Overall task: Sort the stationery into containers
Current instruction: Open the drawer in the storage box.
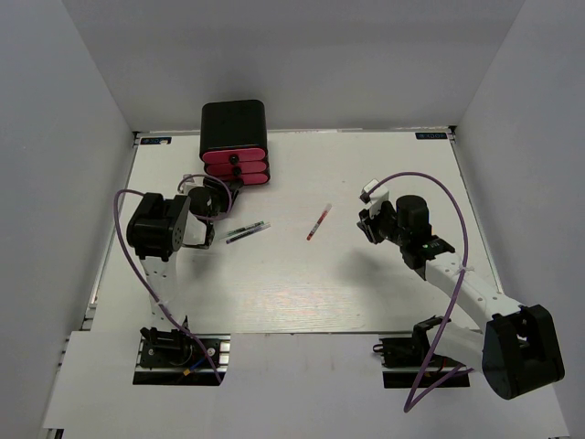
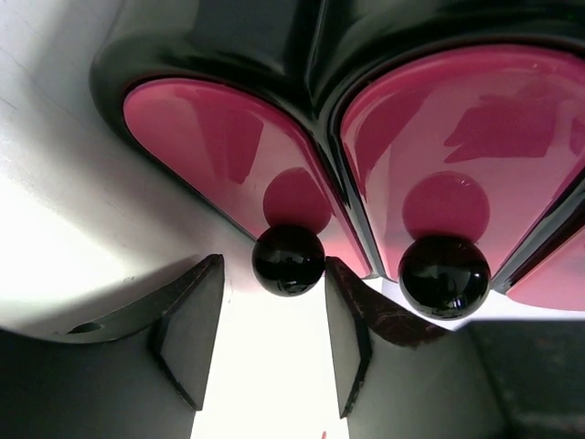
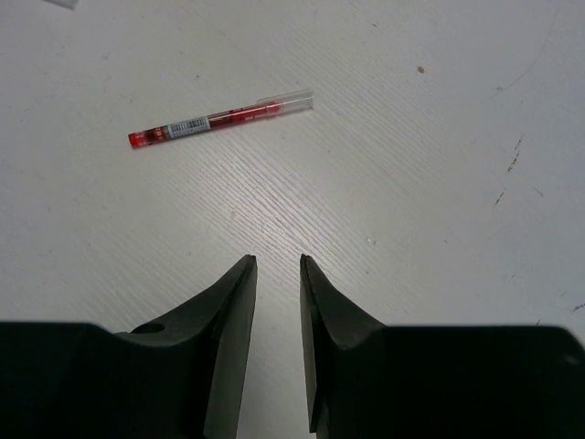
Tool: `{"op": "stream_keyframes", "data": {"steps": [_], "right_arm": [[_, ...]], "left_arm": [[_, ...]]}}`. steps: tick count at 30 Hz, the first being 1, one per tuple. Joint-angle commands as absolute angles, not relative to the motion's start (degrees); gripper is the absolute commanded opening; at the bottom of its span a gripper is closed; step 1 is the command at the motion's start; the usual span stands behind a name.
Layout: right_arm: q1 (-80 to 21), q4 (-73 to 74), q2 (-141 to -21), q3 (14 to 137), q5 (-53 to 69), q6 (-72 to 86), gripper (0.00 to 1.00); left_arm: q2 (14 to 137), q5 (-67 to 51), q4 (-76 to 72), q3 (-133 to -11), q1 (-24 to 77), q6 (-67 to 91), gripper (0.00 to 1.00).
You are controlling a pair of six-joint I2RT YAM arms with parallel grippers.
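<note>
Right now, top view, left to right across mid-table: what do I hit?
left arm → dark pens → red pen → right end effector. Skipped the cabinet: it sits behind the pens.

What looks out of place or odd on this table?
Nothing looks damaged or spilled. Only loose pens lie on the table: a red-white pen near the middle and dark pens at a slant beside the left gripper, outside the cabinet.

You get the black boxy cabinet (image 2: 228, 37) cropped in the left wrist view; its third pink-red drawer (image 2: 558, 288) shows only a sliver. Label print on the thin red-white pen (image 3: 219, 119): unreadable.
</note>
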State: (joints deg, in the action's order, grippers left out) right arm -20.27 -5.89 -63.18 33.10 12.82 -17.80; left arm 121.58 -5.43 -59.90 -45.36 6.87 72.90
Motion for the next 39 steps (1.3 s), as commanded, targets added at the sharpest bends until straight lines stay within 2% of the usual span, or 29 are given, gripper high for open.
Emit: {"op": "stream_keyframes", "data": {"steps": [1,3,7,12,16,22,35,38,39], "right_arm": [[-20.3,-7.7,-63.5,33.2,13.5,-18.3,0.32],[-20.4,-7.8,-63.5,33.2,13.5,-18.4,0.32],[-20.2,-7.7,-63.5,33.3,13.6,-18.3,0.32],[-20.5,-7.8,-63.5,33.5,13.6,-18.4,0.32],[-20.4,-7.8,-63.6,33.3,13.7,-18.4,0.32],[-20.3,-7.7,-63.5,33.3,13.7,-18.5,0.32],[-20.4,-7.5,-63.1,33.3,13.5,-18.5,0.32],[-20.2,-7.5,-63.0,33.2,13.5,-18.5,0.32],[-20.3,-7.5,-63.2,33.1,13.4,-18.5,0.32]], "left_arm": [[122.5,-4.0,-60.8,-46.1,7.0,74.0,0.57],[122.5,-3.4,-61.3,-46.1,7.0,74.0,0.52],[123.8,-4.0,-64.6,-46.1,7.0,75.1,0.34],[124.4,-4.0,-65.7,-46.1,7.0,75.1,0.28],[124.4,-3.5,-66.3,-44.2,7.0,75.1,0.16],[123.2,-2.5,-69.7,-40.6,7.0,75.1,0.06],[117.8,-3.0,-77.1,-29.4,7.0,75.1,0.03],[116.6,-4.4,-75.9,-28.3,6.5,74.0,0.08],[116.5,-4.4,-75.3,-27.8,6.5,74.0,0.13]]}}
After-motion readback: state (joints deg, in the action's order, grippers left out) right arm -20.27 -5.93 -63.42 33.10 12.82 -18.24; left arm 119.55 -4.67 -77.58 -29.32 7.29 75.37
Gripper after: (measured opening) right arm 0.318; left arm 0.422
